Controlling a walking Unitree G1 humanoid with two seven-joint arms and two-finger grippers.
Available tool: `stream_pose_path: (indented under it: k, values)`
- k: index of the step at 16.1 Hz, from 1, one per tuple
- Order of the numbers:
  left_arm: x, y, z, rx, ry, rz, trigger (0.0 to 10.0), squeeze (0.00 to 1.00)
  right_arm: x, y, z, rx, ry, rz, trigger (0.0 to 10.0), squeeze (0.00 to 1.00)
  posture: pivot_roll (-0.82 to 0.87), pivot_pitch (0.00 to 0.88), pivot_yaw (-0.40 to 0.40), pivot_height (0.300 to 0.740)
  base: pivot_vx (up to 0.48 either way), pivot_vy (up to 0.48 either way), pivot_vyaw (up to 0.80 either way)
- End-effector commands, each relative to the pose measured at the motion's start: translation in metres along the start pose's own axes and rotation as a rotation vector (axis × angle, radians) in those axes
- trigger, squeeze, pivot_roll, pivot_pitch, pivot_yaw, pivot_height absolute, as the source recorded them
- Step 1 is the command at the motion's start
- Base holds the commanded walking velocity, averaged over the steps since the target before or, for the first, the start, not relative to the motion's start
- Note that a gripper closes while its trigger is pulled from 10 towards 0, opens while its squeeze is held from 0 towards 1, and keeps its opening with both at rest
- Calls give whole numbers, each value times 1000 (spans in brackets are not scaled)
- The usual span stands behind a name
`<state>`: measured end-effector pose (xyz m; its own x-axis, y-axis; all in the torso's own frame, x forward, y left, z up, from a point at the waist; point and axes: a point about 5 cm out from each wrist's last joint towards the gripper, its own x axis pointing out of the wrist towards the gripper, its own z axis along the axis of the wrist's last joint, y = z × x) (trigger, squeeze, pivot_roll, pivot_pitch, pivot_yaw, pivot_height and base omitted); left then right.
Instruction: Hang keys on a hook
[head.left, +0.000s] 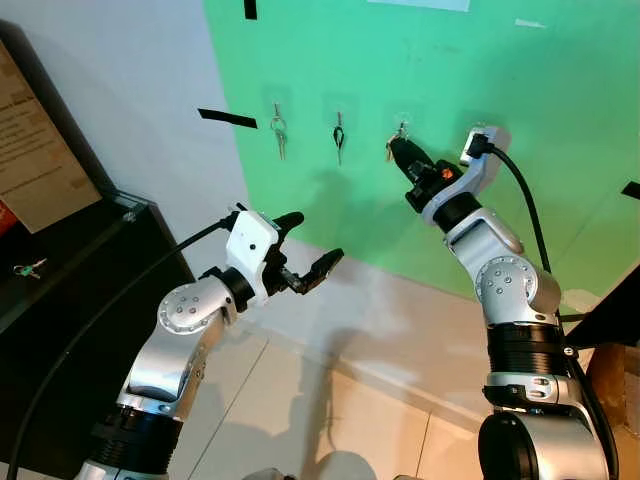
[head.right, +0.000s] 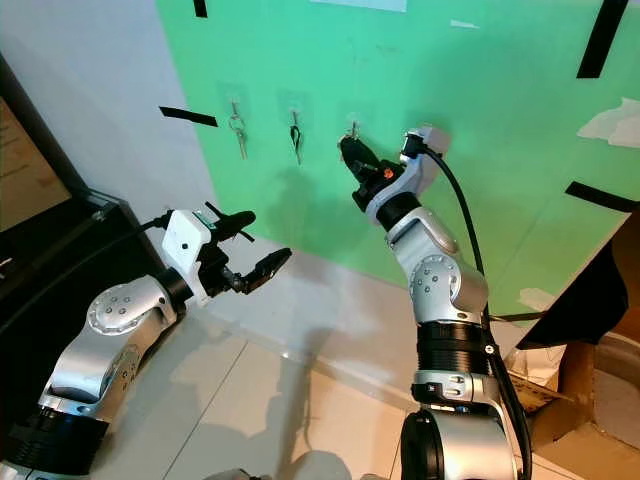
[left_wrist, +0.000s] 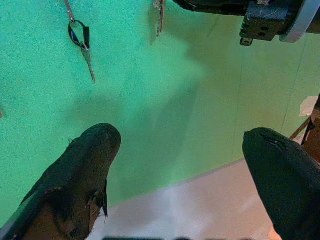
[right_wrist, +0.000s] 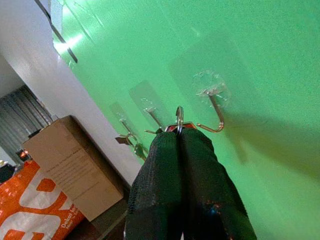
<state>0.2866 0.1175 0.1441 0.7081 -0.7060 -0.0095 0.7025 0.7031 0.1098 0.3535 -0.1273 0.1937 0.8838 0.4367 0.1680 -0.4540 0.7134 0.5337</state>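
Observation:
Three clear hooks are stuck in a row on the green wall (head.left: 420, 80). One set of keys (head.left: 278, 135) hangs from the left hook and another set of keys (head.left: 339, 136) from the middle one. My right gripper (right_wrist: 179, 134) is raised to the wall, shut on a key ring (right_wrist: 179, 114) that sticks out past its fingertips. The ring is just beside the empty right hook (right_wrist: 214, 109), not over it. My left gripper (head.left: 315, 240) is held out lower, in front of the wall, open and holding nothing.
A black cabinet (head.left: 70, 270) stands at the left with a small bunch of keys (head.left: 30, 268) and a cardboard box (head.left: 35, 150) on it. Pale tiled floor (head.left: 330, 400) runs below the wall. A brown box (head.right: 590, 400) sits at the right.

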Motion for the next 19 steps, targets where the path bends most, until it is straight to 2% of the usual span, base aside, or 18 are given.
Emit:
stream_pose_path:
  k: [1,5,7,11,13,15,19]
  values:
    - [1,1,5,20,-3,-13,10000,0,3,8,2,-1,-1,42,10000,0,-117,0,71,740,0,0,0]
    - [1,2,5,20,-4,-11,10000,0,8,11,-1,5,10,56,10000,0,-116,0,71,740,0,0,0]
    - [1,2,6,20,-4,-12,10000,0,12,5,-2,14,12,-9,10000,0,-115,0,71,740,0,0,0]
    - [1,2,6,20,-4,-14,10000,0,15,3,-3,17,22,-17,10000,0,-117,0,72,740,0,0,0]
    - [1,2,6,20,-4,-14,10000,0,18,0,-2,20,20,-45,10000,0,-115,0,71,740,0,0,0]
    - [1,1,6,17,-4,-14,10000,0,18,-12,0,58,-2,-133,10000,0,-115,0,71,740,0,0,0]
    - [1,1,5,16,-1,-21,10000,0,13,-19,-7,80,20,-152,10000,0,-117,0,73,740,0,0,0]
